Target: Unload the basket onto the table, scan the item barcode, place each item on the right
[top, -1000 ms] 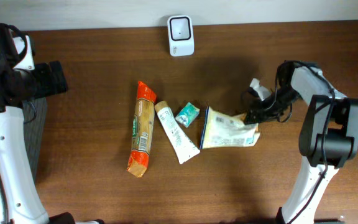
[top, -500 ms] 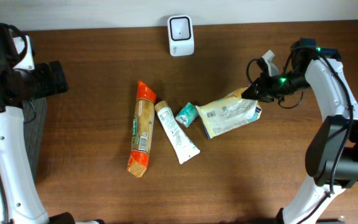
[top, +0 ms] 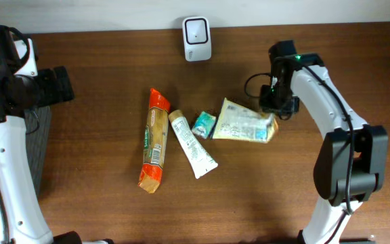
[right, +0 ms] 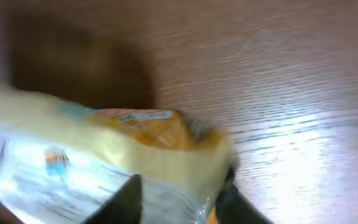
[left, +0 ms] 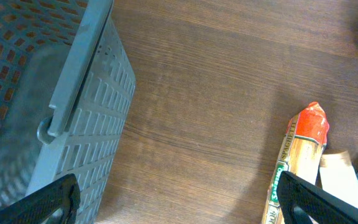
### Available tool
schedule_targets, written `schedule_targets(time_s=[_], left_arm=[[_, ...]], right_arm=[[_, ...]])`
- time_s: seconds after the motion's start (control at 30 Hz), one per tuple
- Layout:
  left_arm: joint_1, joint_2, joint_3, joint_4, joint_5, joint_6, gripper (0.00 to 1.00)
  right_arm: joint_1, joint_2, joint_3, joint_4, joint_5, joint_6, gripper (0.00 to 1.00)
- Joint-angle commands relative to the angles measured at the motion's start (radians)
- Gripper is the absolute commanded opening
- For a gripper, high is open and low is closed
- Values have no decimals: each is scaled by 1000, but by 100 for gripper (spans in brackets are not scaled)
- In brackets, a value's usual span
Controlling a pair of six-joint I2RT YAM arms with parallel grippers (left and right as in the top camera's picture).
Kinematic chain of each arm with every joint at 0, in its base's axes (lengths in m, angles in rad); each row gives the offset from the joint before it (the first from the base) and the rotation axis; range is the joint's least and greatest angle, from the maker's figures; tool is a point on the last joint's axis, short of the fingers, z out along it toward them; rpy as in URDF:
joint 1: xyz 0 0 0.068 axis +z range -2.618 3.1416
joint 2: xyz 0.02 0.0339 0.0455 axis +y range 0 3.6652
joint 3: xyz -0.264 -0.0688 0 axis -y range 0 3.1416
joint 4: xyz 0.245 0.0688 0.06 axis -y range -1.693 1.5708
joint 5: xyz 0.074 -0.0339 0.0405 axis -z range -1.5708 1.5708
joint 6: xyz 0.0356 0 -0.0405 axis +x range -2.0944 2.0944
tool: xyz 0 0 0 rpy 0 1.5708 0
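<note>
The white scanner [top: 197,38] stands at the table's far edge. A pale yellow packet [top: 242,125] printed with text is held up off the table right of centre. My right gripper [top: 274,114] is over its right end. In the right wrist view the packet [right: 104,155] is blurred and its orange-tipped end lies between my fingers [right: 132,193]; the gripper [right: 179,199] looks slightly open around it. My left gripper [left: 182,208] is wide open above bare wood at the far left, holding nothing.
An orange biscuit pack [top: 156,139], a cream tube [top: 191,144] and a small teal sachet [top: 204,124] lie left of the packet. A grey mesh basket [left: 42,93] stands on the table's left side.
The right arm lifted the packet toward the scanner side; it is now off the table and turned over, and the jaws have narrowed. The left arm is unchanged.
</note>
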Motion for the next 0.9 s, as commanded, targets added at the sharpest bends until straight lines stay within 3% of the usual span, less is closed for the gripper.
schedule_targets(time_s=[0.0, 0.03, 0.07, 0.17, 0.27, 0.5, 0.57, 0.7, 0.87], left_arm=[[4, -6, 9, 0, -7, 1, 99], [4, -6, 9, 0, -7, 1, 99], [4, -6, 9, 0, -8, 1, 99], [4, -6, 9, 0, -8, 1, 99], [4, -6, 9, 0, -8, 1, 99], [4, -6, 9, 1, -7, 1, 99], [4, -6, 9, 1, -8, 1, 99], [4, -6, 9, 1, -8, 0, 99], [4, -6, 9, 0, -7, 1, 99]], right_arm=[[-24, -7, -8, -9, 26, -47, 89], [-47, -7, -8, -24, -16, -84, 98], [-75, -7, -8, -38, -56, -112, 100], [-183, -5, -20, -79, -238, -227, 99], [-202, -3, -136, 2, -367, -381, 99], [-148, -1, -345, 240, -450, -419, 99], [-134, 0, -360, 266, -449, -418, 100], [-145, -2, -264, 169, -520, -404, 86], [-143, -2, -153, -69, -249, -50, 85]])
